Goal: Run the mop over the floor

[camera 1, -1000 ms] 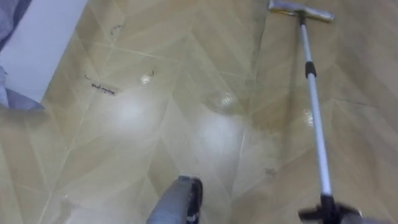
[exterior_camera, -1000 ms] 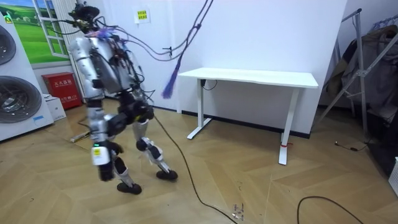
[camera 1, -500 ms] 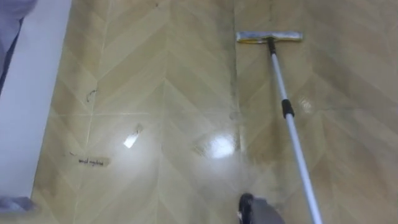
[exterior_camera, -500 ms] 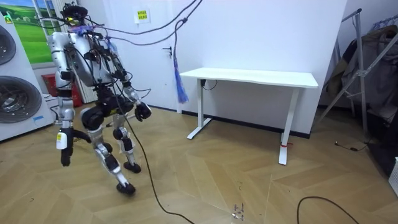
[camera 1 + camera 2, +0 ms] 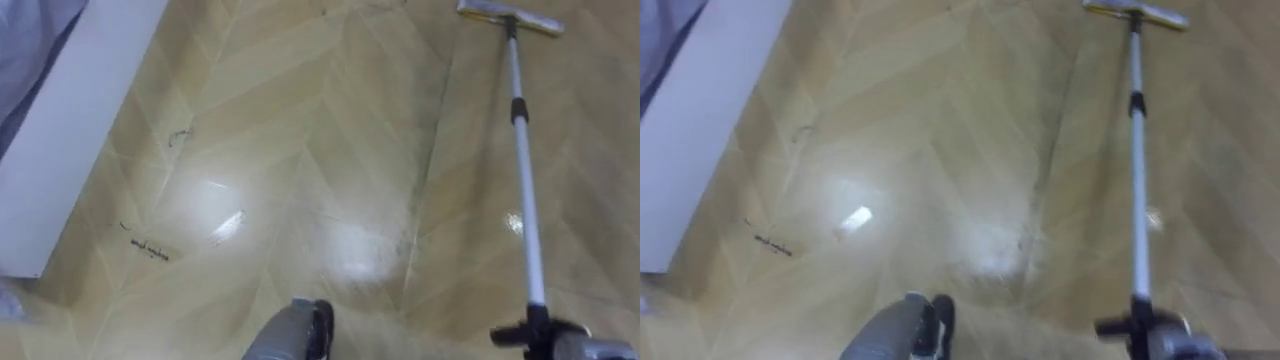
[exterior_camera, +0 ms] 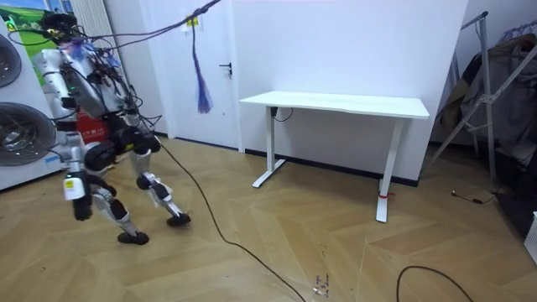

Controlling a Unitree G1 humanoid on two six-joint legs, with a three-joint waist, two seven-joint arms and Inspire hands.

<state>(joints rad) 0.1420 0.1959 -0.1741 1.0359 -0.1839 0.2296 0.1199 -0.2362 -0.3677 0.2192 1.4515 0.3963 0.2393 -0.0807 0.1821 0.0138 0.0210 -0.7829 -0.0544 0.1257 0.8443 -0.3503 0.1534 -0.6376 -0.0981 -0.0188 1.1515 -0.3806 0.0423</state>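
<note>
Here mop (image 5: 523, 160) pole ends at right hand (image 5: 588, 348), lower right.

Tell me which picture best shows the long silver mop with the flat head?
The left eye view: the long silver mop runs from its flat head at the top down the right side. The right eye view shows the same, head nearer the edge. In the room view I cannot make it out.
</note>
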